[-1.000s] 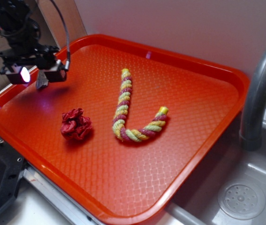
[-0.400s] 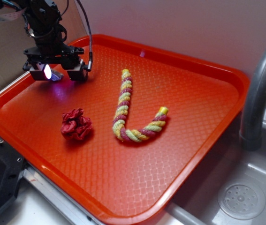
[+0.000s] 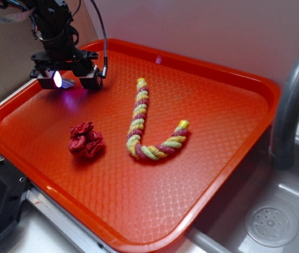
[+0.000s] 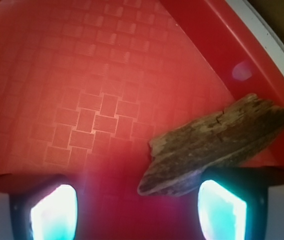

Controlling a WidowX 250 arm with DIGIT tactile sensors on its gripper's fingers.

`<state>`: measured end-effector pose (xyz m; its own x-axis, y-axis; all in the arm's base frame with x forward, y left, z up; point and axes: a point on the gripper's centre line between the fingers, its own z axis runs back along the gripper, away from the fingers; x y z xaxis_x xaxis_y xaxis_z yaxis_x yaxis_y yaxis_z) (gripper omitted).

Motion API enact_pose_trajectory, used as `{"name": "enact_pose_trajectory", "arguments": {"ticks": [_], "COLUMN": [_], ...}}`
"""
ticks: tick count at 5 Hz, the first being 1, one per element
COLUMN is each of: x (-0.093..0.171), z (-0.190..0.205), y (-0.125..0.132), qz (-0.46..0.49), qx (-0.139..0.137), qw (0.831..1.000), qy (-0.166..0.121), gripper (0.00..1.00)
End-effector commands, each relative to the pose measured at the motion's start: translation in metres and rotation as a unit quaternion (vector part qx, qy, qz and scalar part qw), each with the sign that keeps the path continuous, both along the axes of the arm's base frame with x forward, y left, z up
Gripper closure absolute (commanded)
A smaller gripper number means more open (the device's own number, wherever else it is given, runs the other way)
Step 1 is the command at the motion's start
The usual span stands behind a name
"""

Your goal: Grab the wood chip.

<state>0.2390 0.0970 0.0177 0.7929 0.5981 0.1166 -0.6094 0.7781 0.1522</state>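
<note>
The wood chip (image 4: 217, 145) is a flat grey-brown sliver with rough ends. It lies on the red tray (image 4: 91, 75) close to the tray's rim. In the wrist view its near end reaches in front of the right finger (image 4: 222, 210); most of it lies ahead and to the right. My gripper (image 4: 139, 210) is open, its lit fingers apart, with bare tray between them. In the exterior view the gripper (image 3: 70, 80) hovers low over the tray's far left corner and mostly hides the chip.
A dark red cloth ball (image 3: 86, 140) lies left of centre on the tray (image 3: 218, 110). A yellow-pink-green twisted rope (image 3: 141, 126) curves across the middle. The tray's raised rim (image 4: 262, 60) runs just beyond the chip. A grey faucet (image 3: 291, 100) and sink stand at right.
The gripper has moved right and further onto the tray, from the left rim to the far left corner, then slightly further right. The ball and rope have not moved.
</note>
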Motion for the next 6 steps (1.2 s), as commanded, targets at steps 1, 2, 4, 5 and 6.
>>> {"name": "enact_pose_trajectory", "arguments": {"ticks": [1,2,4,5,6], "x": [-0.016,-0.015,-0.012,-0.006,0.0], "z": [0.011,0.014,0.022,0.025,0.023], "y": [0.028,0.038,0.039,0.043,0.045], "qz": [0.147,0.183,0.199,0.207,0.212], "qx": [-0.054,-0.073,-0.088,-0.077,-0.074], "qw": [0.988,0.98,0.976,0.975,0.974], "qy": [-0.002,-0.004,-0.013,-0.019,-0.02], "gripper": [0.0,0.0,0.0,0.0,0.0]}}
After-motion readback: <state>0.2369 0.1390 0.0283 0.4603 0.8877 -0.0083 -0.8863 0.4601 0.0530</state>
